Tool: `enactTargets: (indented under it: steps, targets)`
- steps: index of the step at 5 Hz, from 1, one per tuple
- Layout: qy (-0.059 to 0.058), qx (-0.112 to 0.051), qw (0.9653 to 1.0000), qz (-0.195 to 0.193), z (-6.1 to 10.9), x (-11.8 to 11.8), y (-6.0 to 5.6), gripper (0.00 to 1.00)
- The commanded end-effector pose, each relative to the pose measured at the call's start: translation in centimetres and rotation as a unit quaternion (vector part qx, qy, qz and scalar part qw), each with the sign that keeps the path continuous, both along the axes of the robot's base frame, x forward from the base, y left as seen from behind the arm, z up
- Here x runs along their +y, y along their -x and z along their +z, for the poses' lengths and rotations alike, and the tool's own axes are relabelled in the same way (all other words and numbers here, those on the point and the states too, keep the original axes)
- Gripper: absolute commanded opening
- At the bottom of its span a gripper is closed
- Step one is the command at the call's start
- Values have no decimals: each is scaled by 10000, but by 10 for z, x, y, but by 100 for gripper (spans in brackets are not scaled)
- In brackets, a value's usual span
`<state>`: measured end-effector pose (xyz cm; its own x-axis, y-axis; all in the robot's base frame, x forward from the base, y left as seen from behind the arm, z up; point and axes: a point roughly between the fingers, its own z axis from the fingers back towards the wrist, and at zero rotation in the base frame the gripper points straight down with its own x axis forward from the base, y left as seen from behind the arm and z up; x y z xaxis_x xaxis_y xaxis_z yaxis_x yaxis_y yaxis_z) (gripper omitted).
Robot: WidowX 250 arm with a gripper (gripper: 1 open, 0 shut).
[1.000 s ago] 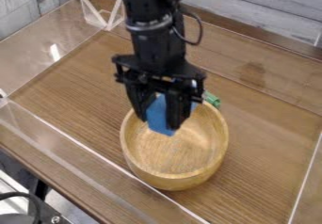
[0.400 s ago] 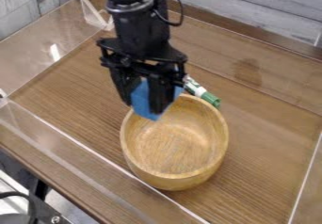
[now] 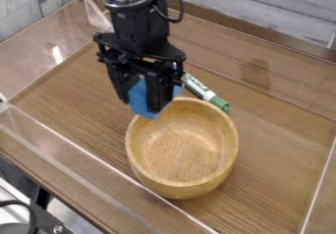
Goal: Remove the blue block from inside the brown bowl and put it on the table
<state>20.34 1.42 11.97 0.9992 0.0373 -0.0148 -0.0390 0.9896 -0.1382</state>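
Note:
My gripper (image 3: 144, 100) points straight down and is shut on the blue block (image 3: 140, 101), which hangs between the black fingers above the far-left rim of the brown bowl (image 3: 184, 159). The bowl is round, light wood, and holds nothing that I can see. It rests on the wood-grain table (image 3: 79, 90). The block's upper part is hidden by the fingers.
A white-and-green marker pen (image 3: 207, 92) lies on the table just behind the bowl, to the right of the gripper. Low clear acrylic walls (image 3: 53, 145) border the tabletop at the front left and far sides.
The gripper has carried the blue block to the left and slightly up, from over the bowl's middle to over its far-left rim. The marker pen is now uncovered.

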Motion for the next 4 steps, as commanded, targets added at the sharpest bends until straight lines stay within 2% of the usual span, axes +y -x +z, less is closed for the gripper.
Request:
enactTargets:
  steps: [1,4]
  targets:
    - [-110,-241,9996,74,12,8,-9,0]
    - [-251,-270,9990,245,9,26,-16,0]
